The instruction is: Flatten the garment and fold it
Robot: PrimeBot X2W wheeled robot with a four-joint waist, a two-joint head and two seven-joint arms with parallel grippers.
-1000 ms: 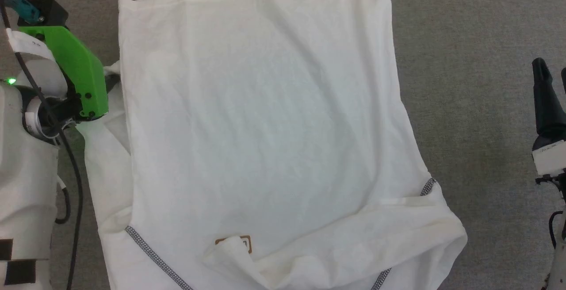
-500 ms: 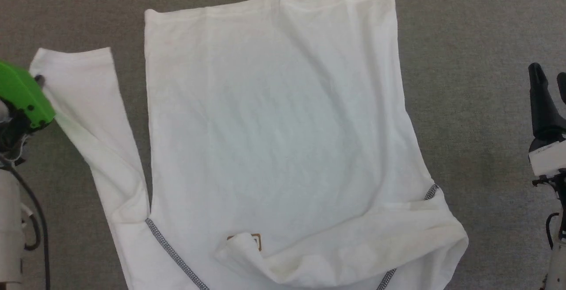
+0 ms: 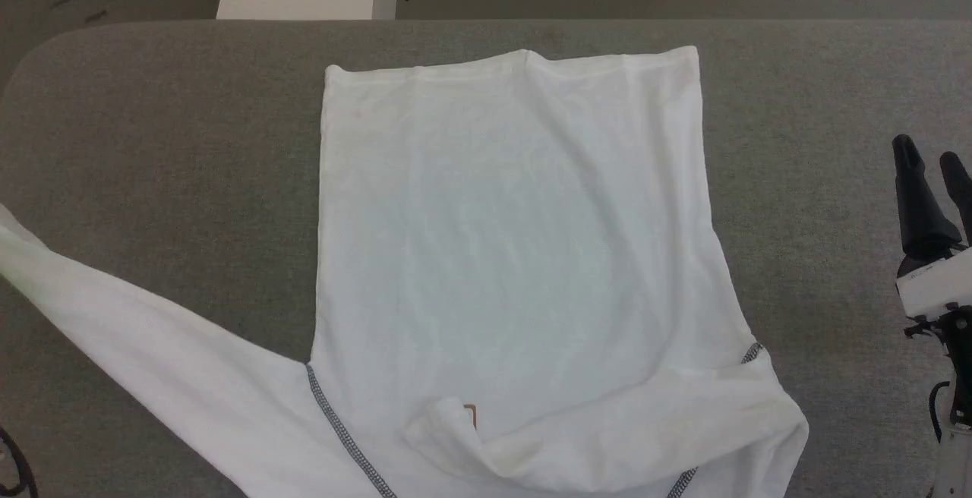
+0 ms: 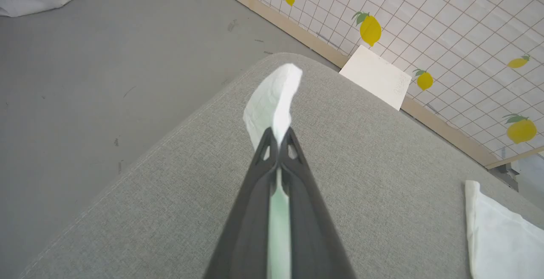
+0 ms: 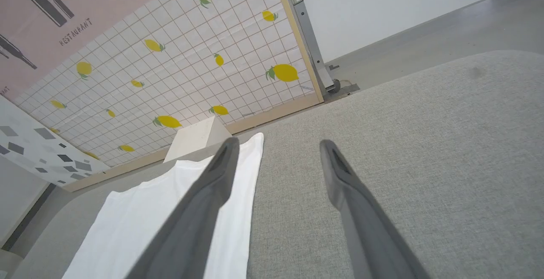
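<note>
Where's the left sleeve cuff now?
Left wrist view: the cuff is pinched in the left end effector, over the table's corner, left of the garment's body.

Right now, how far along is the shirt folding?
Done: the white long-sleeved fabric shirt lies mostly flat on the grey cloth-covered table. In hand: the left claw is shut on one sleeve's cuff, that sleeve stretched sideways. Left: the other sleeve lies bunched across the collar end; no fold made; right claw open, idle.
</note>
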